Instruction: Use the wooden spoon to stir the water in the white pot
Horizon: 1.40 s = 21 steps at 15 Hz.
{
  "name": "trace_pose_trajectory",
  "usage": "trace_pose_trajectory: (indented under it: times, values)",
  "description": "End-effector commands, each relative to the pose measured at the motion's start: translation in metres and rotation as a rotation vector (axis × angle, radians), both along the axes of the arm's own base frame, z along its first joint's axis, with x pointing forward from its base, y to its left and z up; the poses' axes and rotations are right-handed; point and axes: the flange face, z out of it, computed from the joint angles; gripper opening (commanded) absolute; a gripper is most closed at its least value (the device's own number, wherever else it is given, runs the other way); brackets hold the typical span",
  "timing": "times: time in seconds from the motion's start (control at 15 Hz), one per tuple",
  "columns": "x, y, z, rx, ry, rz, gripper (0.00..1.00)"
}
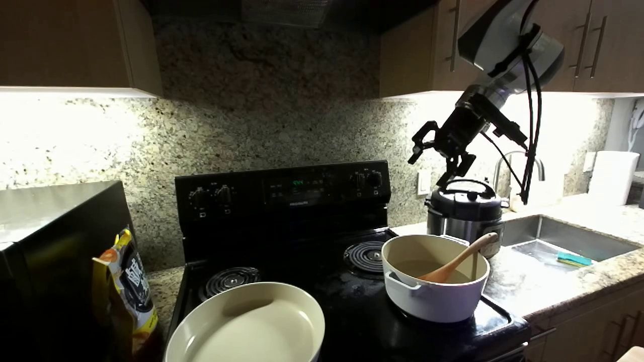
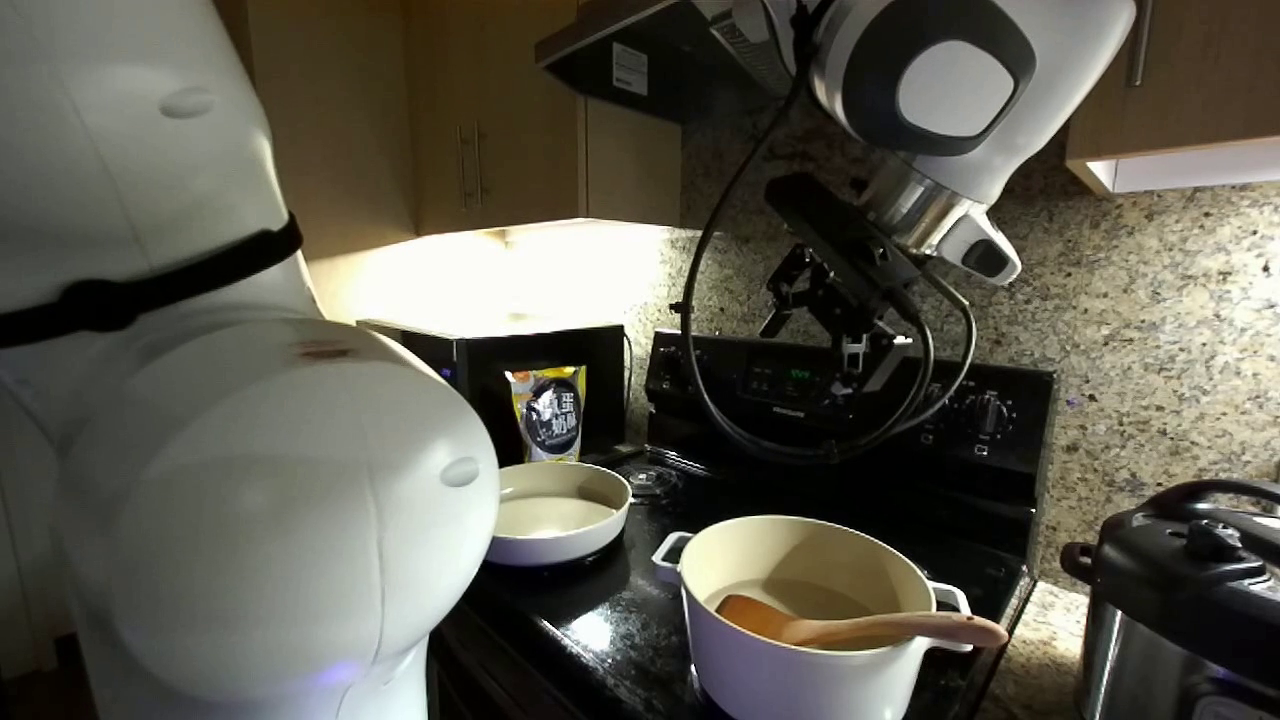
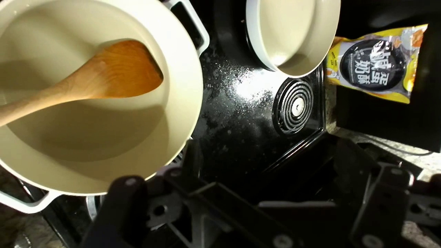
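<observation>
The white pot (image 1: 432, 304) stands on the stove's front burner area, nearest the sink. Inside it the wooden spoon (image 1: 460, 259) leans, its handle over the rim and its broad head low in the pot. In the wrist view the spoon (image 3: 113, 74) has its head toward the pot's handle side. The water (image 3: 103, 127) shows as a dim tan surface beneath it. High above the stove, clear of the pot, my gripper (image 1: 427, 170) hangs tilted, its jaws wide apart with nothing between them. In an exterior view the gripper (image 2: 815, 355) appears before the control panel.
A shallow cream dish (image 1: 261, 327) sits on the stove's other side, near a snack bag (image 1: 133, 286). The black-and-steel cooker (image 1: 465, 211) stands between stove and sink (image 1: 538, 229). A range hood (image 2: 640, 70) overhangs the stove. A cable (image 2: 700, 360) loops below the wrist.
</observation>
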Motion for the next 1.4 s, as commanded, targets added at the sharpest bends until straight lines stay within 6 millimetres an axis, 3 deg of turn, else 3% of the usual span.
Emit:
trace_pose_trajectory:
  times: [0.0,0.47,0.67,1.07,1.33]
  values:
    - [0.005,-0.004,-0.01,0.041,0.101,-0.165,1.0]
    - [-0.016,-0.01,-0.045,0.127,0.322,-0.438,1.0]
    - [-0.027,-0.026,-0.06,0.146,0.384,-0.571,1.0]
    - [-0.027,-0.058,-0.073,0.143,0.377,-0.88,1.0]
    - [-0.05,-0.08,-0.091,0.09,0.379,-1.083,1.0]
